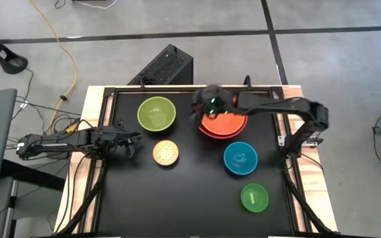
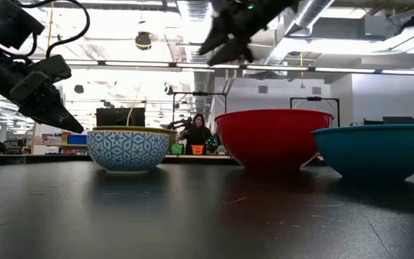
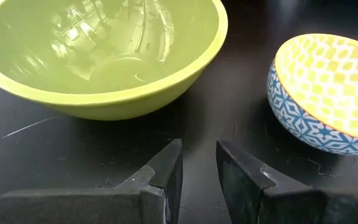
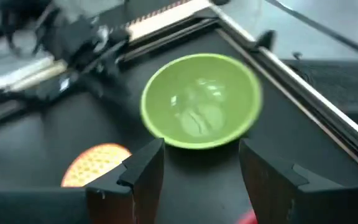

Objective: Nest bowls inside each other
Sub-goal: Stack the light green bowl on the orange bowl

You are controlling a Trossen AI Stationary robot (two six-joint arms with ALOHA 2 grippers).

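A lime green bowl [image 1: 156, 114] stands at the table's far left, with a small yellow bowl [image 1: 166, 153], blue-patterned outside [image 2: 128, 150], just nearer. The red bowl [image 1: 207, 132] stands at the far middle with an orange bowl [image 1: 225, 122] inside it. Nearer on the right stand a blue bowl [image 1: 240, 158] and a small bright green bowl [image 1: 254, 198]. My right gripper [image 1: 202, 104] hangs open and empty in the air over the red bowl's left rim, facing the lime bowl [image 4: 199, 102]. At the left edge my left gripper [image 1: 135, 140] waits low, narrowly open and empty, before the lime bowl [image 3: 104, 56] and the yellow bowl [image 3: 328, 87].
A raised dark frame [image 1: 197, 88] runs around the black table top. A black box [image 1: 164, 66] stands on the floor past the far edge. Bare table lies at the near left [image 1: 151, 205]. A person [image 2: 196, 133] sits far off in the room behind.
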